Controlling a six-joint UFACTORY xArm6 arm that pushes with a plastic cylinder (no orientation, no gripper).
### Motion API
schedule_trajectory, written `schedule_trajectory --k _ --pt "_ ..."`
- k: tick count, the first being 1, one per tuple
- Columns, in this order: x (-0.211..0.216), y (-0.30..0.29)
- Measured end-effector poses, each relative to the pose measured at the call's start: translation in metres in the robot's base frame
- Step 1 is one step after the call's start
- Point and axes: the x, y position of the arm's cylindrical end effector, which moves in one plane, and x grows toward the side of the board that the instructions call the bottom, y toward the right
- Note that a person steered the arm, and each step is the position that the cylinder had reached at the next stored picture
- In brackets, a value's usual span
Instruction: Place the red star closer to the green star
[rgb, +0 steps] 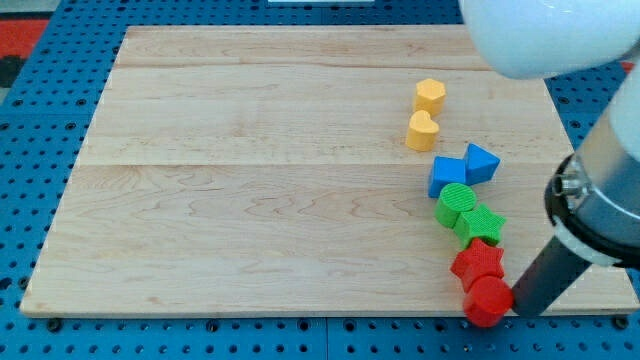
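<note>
In the camera view we see a pale wooden board (250, 180) lying on a blue pegboard surface (40, 150), with all the blocks gathered toward the view's right. The red star (478, 262) lies near the board's bottom edge at the view's lower right, and its upper points touch the green star (481, 223), which sits just above it. A green cylinder (456, 204) presses against the green star's upper left side. Directly below the red star, touching it, is a red cylinder (488, 300) at the very bottom edge of the board. Our dark rod comes down from the view's right, and my tip (518, 306) sits just beside the red cylinder on its right side, apparently touching it; we have no jaws at all, only this bare rod, so nothing is held. Above the green pair are two blue blocks side by side: a blue cube (447, 175) and a blue triangle (480, 162) to its right, touching each other. Higher still are a yellow heart (422, 130) and, just above it, a yellow hexagon (430, 96).
</note>
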Motion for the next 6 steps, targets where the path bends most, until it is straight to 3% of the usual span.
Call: schedule_trajectory --k 2,4,6 --pt "-0.001 -0.090" --pt "0.000 -0.124" --pt "-0.016 -0.006"
